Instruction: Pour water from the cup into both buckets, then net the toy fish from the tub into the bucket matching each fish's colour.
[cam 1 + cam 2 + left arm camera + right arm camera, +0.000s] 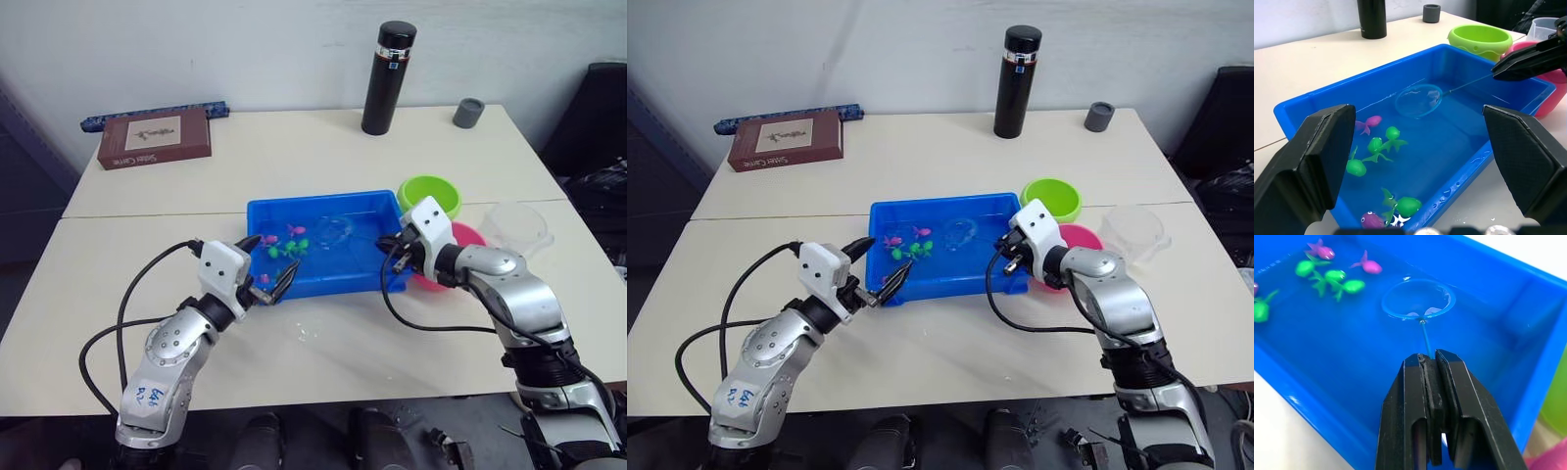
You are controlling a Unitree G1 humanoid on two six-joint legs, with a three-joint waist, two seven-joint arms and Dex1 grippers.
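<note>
The blue tub (323, 200) holds water and several toy fish, pink (1371, 267) and green (1347, 285), bunched at its left end. My right gripper (1430, 360) is shut on the thin handle of a small round net (1419, 299), whose ring lies in the water mid-tub. It hangs over the tub's right rim (387, 242). My left gripper (267, 261) is open at the tub's near-left corner, with nothing between its fingers. The green bucket (429, 193) and pink bucket (468, 235) stand right of the tub, the pink one partly behind my right wrist. The clear cup (516, 225) stands upright further right.
A tall black flask (389, 77) and a small grey cup (468, 113) stand at the table's back right. A brown book (155, 137) lies at the back left with a blue patterned strip (155, 115) behind it. Bare tabletop lies in front of the tub.
</note>
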